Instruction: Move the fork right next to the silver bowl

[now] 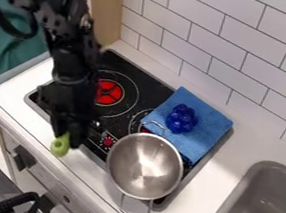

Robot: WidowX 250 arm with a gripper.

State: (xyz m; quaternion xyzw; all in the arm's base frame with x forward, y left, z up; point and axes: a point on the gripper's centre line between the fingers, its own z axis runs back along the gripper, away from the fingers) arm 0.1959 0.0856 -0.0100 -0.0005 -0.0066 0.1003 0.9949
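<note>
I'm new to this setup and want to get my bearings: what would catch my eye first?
Probably the bright red disc on the black stove, beside the arm. Next come the shiny silver bowl, over the stove's near edge, and the blue cloth behind it, topped by a glossy dark-blue thing. A lime-green piece stands out at the gripper.

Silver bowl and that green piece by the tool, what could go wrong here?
The green piece at the tool is near the counter's front edge, so it might fall. The silver bowl seems partly over the stove's front rim; a bump could tilt it.
</note>
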